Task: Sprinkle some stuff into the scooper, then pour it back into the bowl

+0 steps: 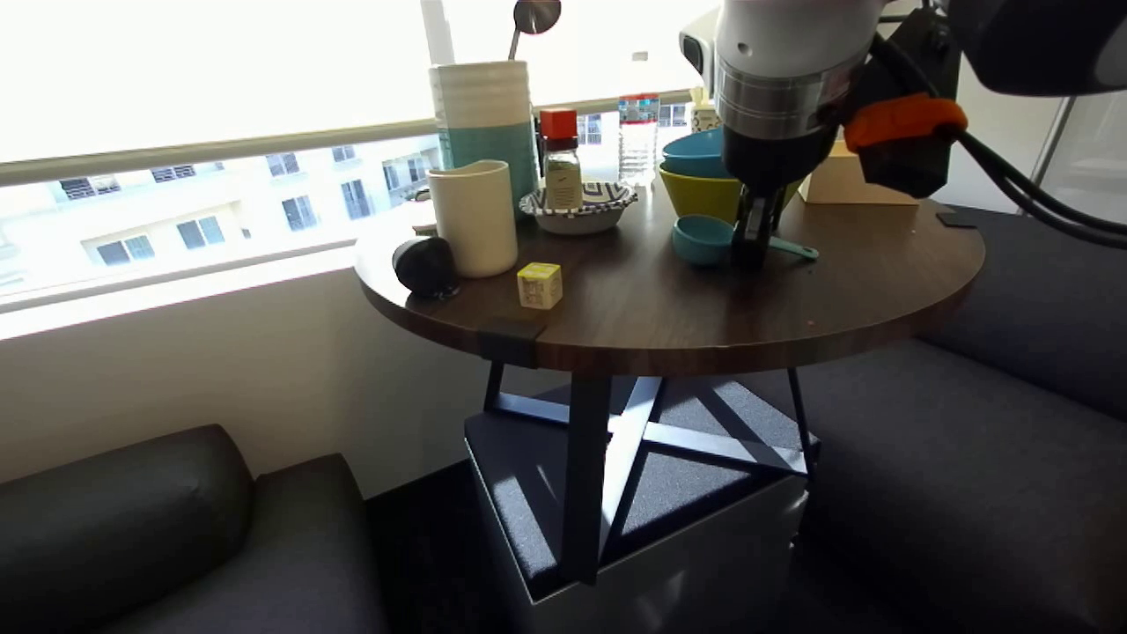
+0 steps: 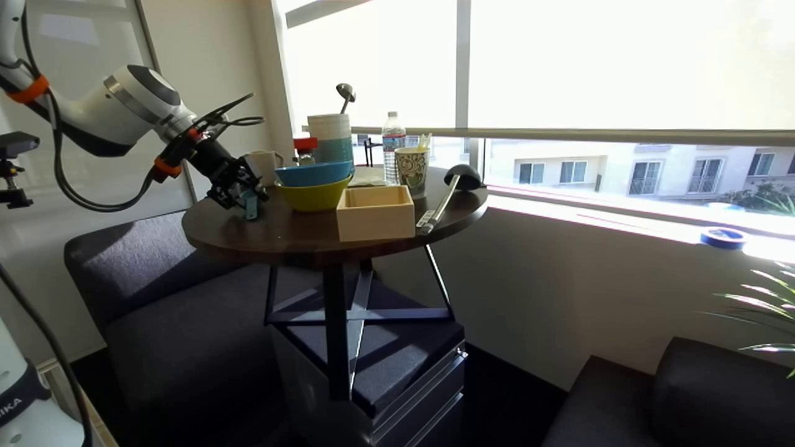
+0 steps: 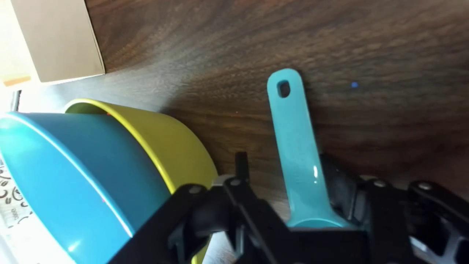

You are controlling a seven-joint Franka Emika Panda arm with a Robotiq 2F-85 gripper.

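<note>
Low in the wrist view, my end effector [image 3: 287,170] is wide around the scoop [image 3: 302,157], probably light, hard and slippery, so I'd pinch its handle [image 3: 295,139] firmly.

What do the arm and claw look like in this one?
The arm is white and rounded, with a silvery ring, orange bands and black cables; lower down, lettering ends in "IKA". The claw is black, with jointed fingers and round fasteners.

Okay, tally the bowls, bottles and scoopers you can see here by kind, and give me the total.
Bowls: 3 (blue bowl, yellow bowl, patterned bowl)
Bottles: 2 (water bottle, red-capped bottle)
Scoopers: 1 (teal scooper)
Total: 6
</note>
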